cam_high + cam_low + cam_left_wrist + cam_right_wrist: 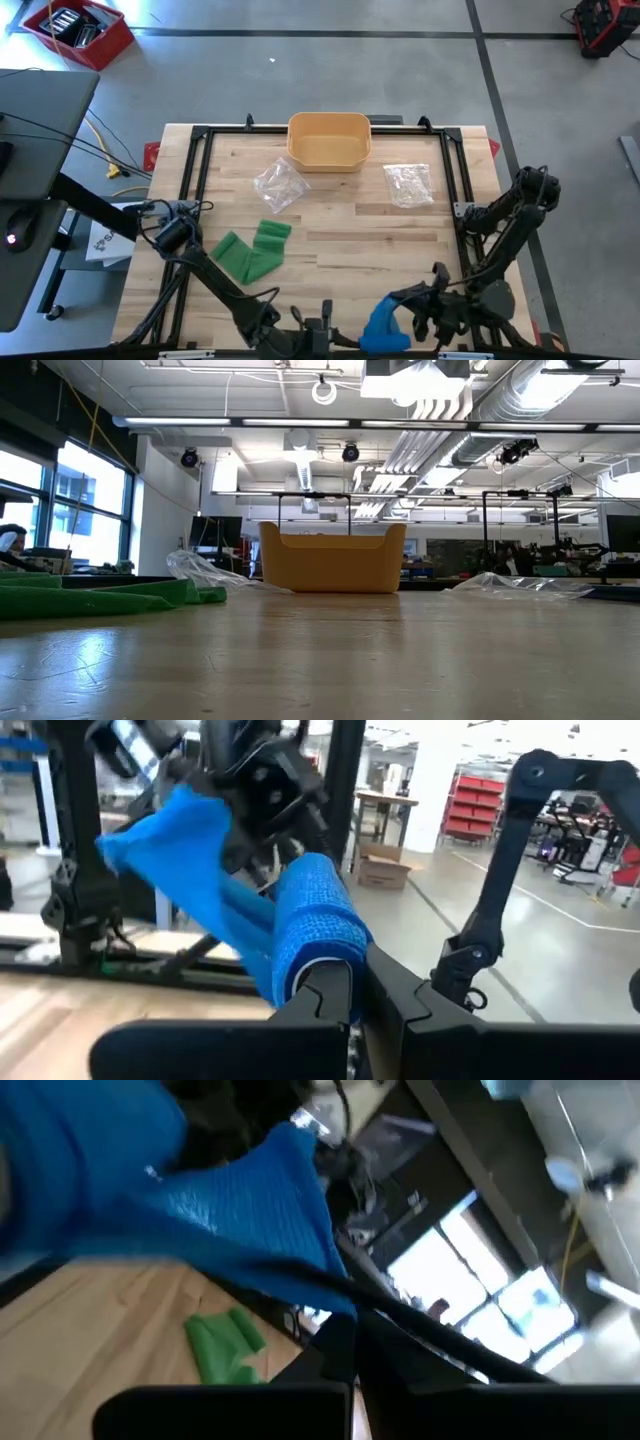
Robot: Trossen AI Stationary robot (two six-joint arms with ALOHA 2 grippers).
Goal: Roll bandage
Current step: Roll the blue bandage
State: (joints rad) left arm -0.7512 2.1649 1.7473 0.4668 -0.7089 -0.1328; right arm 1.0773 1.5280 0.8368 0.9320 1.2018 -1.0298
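Note:
A blue bandage (384, 322) hangs above the table's near edge between my two grippers. Its rolled part (318, 915) sits in my left gripper (362, 990), which is shut on it. Its loose tail (175, 835) runs to my right gripper (345, 1340), which is shut on it too. In the high view my left gripper (350, 338) is just left of the bandage and my right gripper (412, 305) just right of it. A green bandage (254, 250) lies loosely folded on the table's left half. The low view shows neither gripper. My left gripper pinches the rolled part of the blue bandage at its near end (305, 965) between its two fingers, coming at it about level. The roll sticks out beyond the fingertips, lifted clear of the table. My right gripper pinches the loose tail (300, 1270) between its two fingers, about level; how many layers I cannot tell. The tail spreads wide past the fingers and slopes to the roll, clear of the table.
A yellow basket (329, 140) stands at the far middle of the table. Two clear plastic bags (278, 185) (408, 183) lie in front of it, left and right. A black frame (200, 150) borders the table's sides.

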